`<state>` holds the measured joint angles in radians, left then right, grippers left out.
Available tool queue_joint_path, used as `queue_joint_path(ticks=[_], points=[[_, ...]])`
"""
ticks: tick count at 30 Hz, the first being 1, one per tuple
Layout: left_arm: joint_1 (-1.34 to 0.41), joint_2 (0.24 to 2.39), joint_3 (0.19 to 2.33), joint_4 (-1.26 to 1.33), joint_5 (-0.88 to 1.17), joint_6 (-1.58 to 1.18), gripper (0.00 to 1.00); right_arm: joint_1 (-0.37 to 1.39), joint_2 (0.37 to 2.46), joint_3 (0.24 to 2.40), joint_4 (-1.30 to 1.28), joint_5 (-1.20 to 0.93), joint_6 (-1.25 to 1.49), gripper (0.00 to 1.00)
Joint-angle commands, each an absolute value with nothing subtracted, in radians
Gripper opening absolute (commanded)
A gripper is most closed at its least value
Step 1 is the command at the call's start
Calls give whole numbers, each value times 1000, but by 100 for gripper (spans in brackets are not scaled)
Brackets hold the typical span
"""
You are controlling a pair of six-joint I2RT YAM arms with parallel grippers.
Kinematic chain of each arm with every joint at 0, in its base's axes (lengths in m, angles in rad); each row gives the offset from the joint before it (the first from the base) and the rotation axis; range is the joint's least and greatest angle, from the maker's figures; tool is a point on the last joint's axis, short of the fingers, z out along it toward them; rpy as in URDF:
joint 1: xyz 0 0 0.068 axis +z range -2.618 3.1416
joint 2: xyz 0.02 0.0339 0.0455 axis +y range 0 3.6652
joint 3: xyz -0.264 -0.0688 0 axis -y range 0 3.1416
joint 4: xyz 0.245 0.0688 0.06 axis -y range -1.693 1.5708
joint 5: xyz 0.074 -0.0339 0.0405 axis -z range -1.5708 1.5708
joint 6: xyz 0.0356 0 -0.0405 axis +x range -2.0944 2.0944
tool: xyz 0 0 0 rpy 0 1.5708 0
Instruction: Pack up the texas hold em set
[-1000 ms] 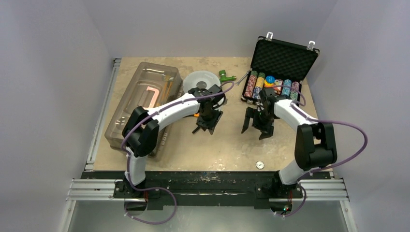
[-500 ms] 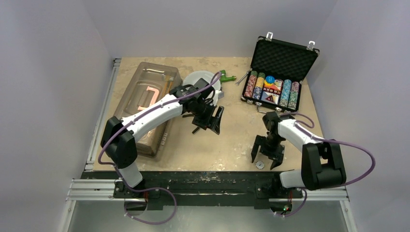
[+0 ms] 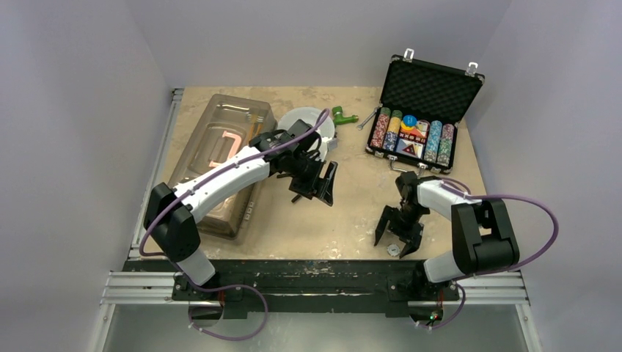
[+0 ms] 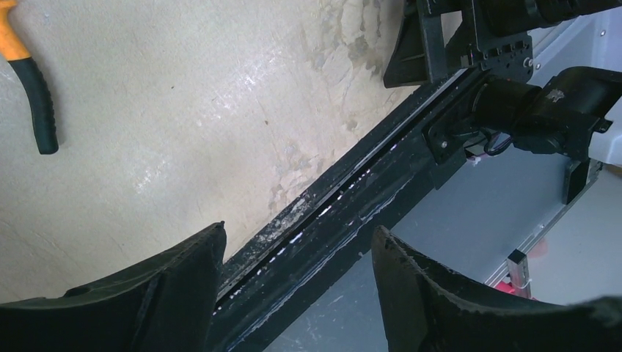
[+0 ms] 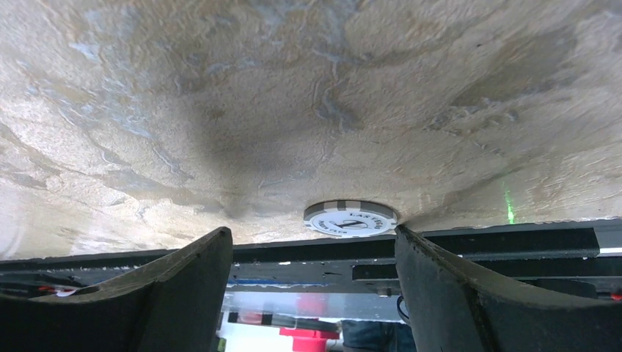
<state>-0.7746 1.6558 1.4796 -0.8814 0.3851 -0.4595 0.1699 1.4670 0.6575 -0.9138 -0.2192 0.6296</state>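
The black briefcase (image 3: 433, 88) stands open at the back right, its foam lid upright. Multicoloured chip rows (image 3: 382, 128) and small buttons (image 3: 411, 149) fill its tray. One loose white-and-grey chip (image 3: 394, 250) lies flat near the table's front edge; the right wrist view shows it (image 5: 350, 218) just beyond the fingertips, close to the right finger. My right gripper (image 3: 394, 233) (image 5: 314, 238) is open and empty, low over the table beside this chip. My left gripper (image 3: 317, 186) (image 4: 297, 238) is open and empty above the table's middle.
A large clear plastic bin (image 3: 220, 158) lies at the left, a round grey disc spool (image 3: 308, 123) behind my left arm. A green object (image 3: 341, 114) and a small wrench (image 3: 364, 121) lie at the back. An orange-and-black handle (image 4: 35, 95) lies on the table.
My right gripper has come from beside the briefcase to the front edge, down over the loose chip, then shifted a little left. My left arm has shifted slightly left; its gripper has opened wider.
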Motion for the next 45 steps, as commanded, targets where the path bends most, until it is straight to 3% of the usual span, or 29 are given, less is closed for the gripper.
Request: queue_joint_path(ticks=[1,6,11,17,20,26,32,35,42,45], points=[[-776,1602,1462,-868,397,-471,71,173,1457,645,-876,-214,662,78],[-776,1593,1463,-874,393,-471,71,173,1476,646,-845,-199,694,68],[-776,1585,1474,-889,385,-464,71,176,1525,701,-794,-159,687,67],[-776,1573,1482,-911,375,-454,71,193,1708,842,-714,-164,681,38],[-776,1558,1483,-931,361,-450,71,237,1808,960,-727,-205,693,30],[-776,1520,1453,-946,326,-446,71,377,1915,1188,-728,-299,769,27],[-776,1496,1428,-950,317,-456,71,441,1999,1341,-791,-228,759,26],[-776,1486,1427,-955,311,-457,71,451,2011,1337,-815,-165,712,27],[-776,1447,1434,-968,253,-462,72,530,1886,1313,-720,-65,528,69],[-775,1418,1452,-990,195,-463,73,587,1888,1332,-704,-3,457,75]])
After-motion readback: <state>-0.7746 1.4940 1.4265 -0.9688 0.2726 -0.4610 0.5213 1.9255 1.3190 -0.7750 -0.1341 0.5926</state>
